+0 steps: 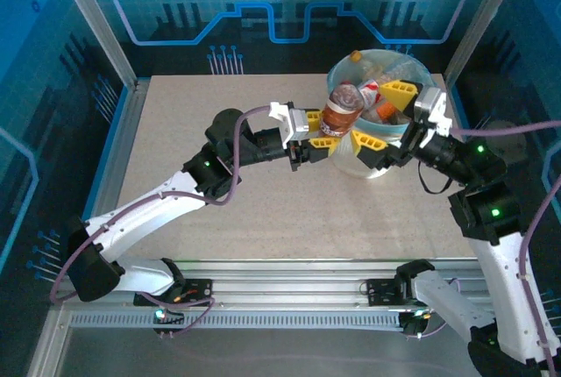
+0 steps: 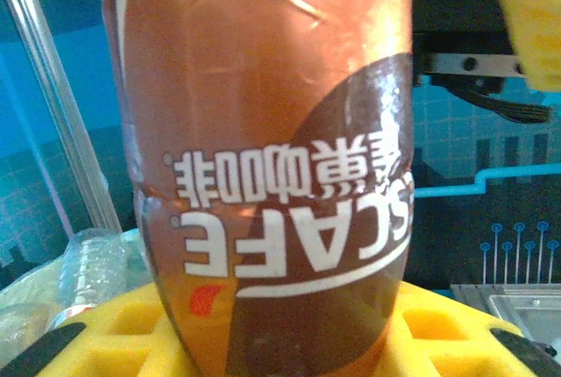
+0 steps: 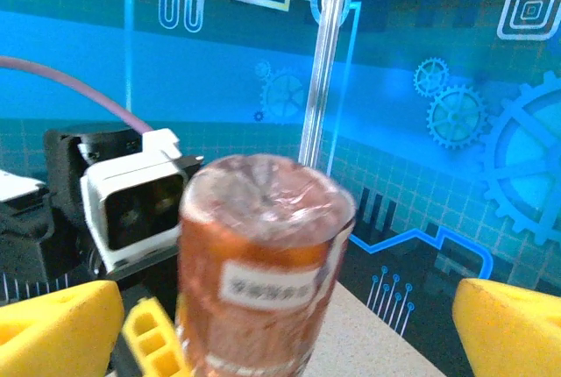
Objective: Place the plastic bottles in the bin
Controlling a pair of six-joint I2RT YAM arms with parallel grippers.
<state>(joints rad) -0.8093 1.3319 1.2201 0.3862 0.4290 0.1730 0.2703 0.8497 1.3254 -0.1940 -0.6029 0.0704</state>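
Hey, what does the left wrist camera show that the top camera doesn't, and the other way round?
Left wrist camera: the white lettering on the brown-labelled bottle, upside down and legible up close. Top camera: the bin with more bottles inside, and the right gripper open at its rim. Both: that bottle clamped between the yellow fingers of the left gripper.

Overhead camera looks down from behind the arms across the whole bench [image 1: 263, 202]; both wrist cameras crowd one brown-labelled bottle [image 1: 340, 112] — left closest, right facing its base.
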